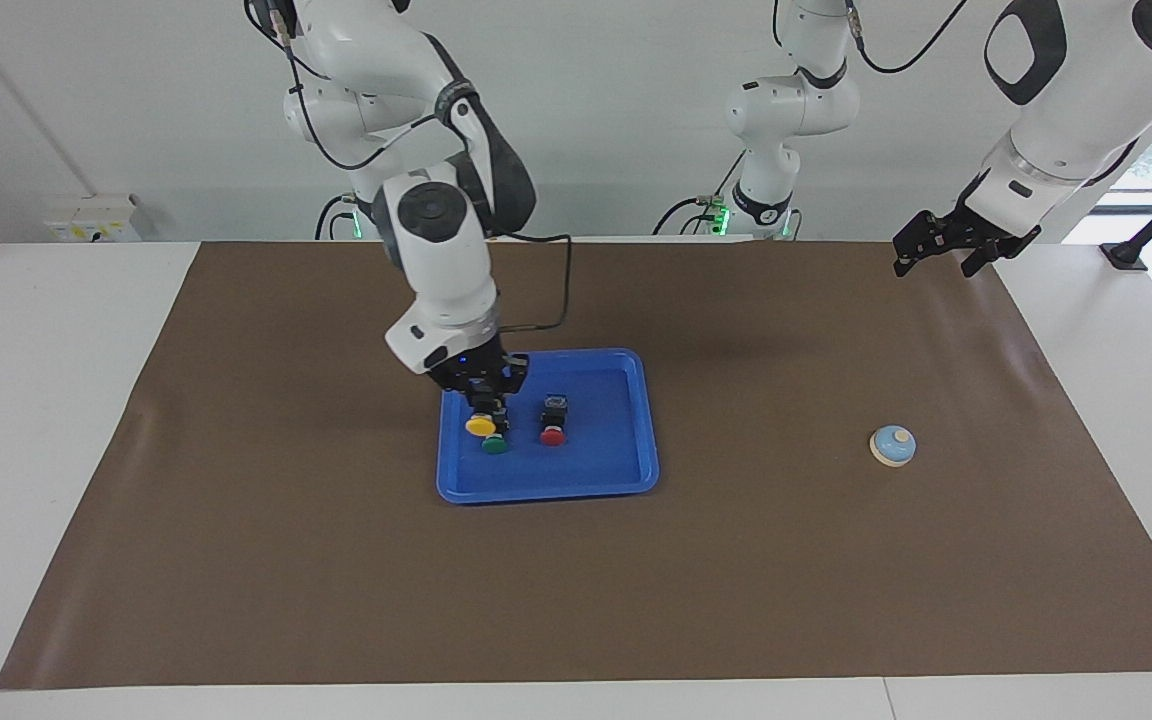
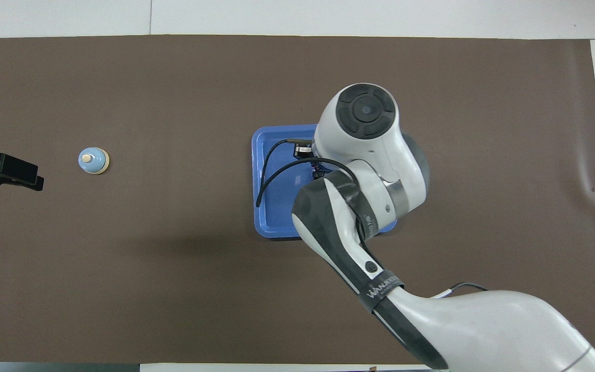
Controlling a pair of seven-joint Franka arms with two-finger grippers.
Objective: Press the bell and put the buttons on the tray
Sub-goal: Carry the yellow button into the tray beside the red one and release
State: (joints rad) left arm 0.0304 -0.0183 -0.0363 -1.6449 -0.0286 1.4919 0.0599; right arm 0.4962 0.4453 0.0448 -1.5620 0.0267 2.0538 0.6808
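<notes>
My right gripper (image 1: 487,404) hangs over the blue tray (image 1: 547,492), at its end toward the right arm, and is shut on the yellow button (image 1: 480,426). The yellow cap points away from the robots, just above the green button (image 1: 496,446). Both the green and the red button (image 1: 553,435) lie in the tray. In the overhead view the right arm hides all three buttons and most of the tray (image 2: 270,219). The light blue bell (image 1: 893,445) (image 2: 93,160) sits on the mat toward the left arm's end. My left gripper (image 1: 936,262) waits open, raised over the middle of the mat's edge there.
A brown mat (image 1: 576,600) covers the table. A third white arm (image 1: 781,110) stands at the robots' edge of the table. The right arm's black cable (image 2: 271,170) loops over the tray.
</notes>
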